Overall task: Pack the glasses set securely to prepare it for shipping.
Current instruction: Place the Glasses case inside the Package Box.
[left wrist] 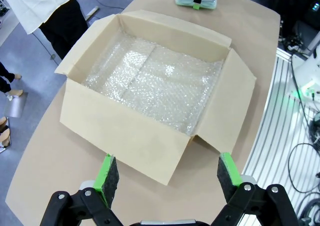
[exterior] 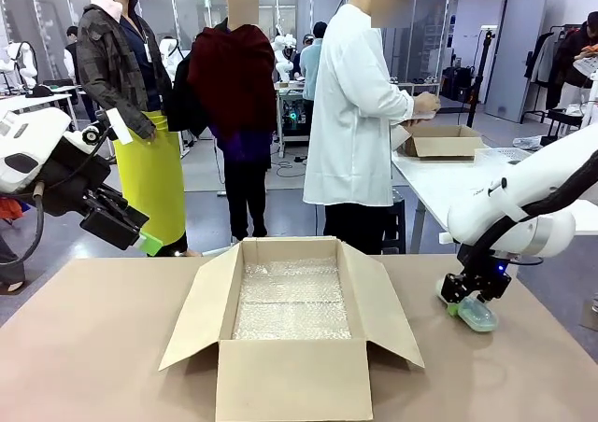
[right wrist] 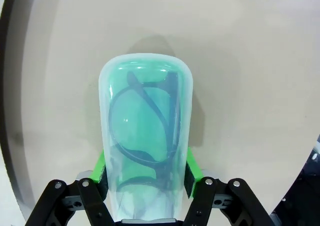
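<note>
Right gripper [right wrist: 145, 168]: green pads clamped on both long sides of the mint-green translucent rounded glasses case [right wrist: 145, 116], apparently resting on the beige tabletop [exterior: 112, 347], right of the open brown cardboard box [exterior: 290, 380]. Left gripper [left wrist: 167, 173]: jaws spread wide, empty, raised left of the box.

Front looks across table [exterior: 93, 347] at cardboard box [exterior: 290, 380]; left wrist high over same box; right wrist close on mint green case [right wrist: 145, 131].
</note>
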Controlling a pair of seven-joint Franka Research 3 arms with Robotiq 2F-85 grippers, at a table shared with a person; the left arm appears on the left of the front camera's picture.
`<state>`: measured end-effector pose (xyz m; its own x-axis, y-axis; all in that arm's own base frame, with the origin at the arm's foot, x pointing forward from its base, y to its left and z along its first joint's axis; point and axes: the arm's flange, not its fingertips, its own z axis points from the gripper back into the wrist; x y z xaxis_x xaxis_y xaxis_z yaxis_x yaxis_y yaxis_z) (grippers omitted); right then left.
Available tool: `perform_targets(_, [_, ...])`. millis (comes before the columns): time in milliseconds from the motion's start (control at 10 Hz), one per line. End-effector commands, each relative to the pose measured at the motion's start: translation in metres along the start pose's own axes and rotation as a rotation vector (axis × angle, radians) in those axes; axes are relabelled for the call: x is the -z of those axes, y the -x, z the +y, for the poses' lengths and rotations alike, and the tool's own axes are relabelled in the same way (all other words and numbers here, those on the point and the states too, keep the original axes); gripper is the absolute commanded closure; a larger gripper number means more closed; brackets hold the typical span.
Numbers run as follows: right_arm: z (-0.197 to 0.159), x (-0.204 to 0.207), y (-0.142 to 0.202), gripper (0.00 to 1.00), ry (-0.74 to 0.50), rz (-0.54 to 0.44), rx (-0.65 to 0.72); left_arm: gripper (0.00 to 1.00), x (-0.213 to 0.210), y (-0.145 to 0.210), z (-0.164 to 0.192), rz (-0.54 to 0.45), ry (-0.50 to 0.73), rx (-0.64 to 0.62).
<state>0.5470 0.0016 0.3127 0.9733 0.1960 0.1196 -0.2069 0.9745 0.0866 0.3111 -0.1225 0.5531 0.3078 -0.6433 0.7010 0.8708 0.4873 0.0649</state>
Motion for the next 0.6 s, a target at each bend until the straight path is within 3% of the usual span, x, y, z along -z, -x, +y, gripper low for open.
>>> perform_targets(0, [0.014,-0.025,0.000,0.69,0.040,-0.008,0.005,0.00,-0.001,0.001,0.000,-0.008,0.012,0.002])
perform_targets(100, [0.021,-0.043,-0.001,0.76,0.073,-0.042,-0.063,0.00,-0.001,0.001,0.000,-0.008,0.012,0.002])
perform_targets(200, [0.031,-0.073,0.001,0.76,0.077,-0.052,-0.199,0.00,-0.001,0.001,0.000,-0.008,0.012,0.002])
perform_targets(300, [0.042,-0.097,0.005,0.76,0.023,-0.033,-0.387,0.00,-0.001,0.001,0.000,-0.008,0.012,0.002])
perform_targets(500, [0.078,-0.133,0.012,0.76,0.078,0.032,-0.744,0.00,-0.001,0.001,0.000,-0.008,0.012,0.002])
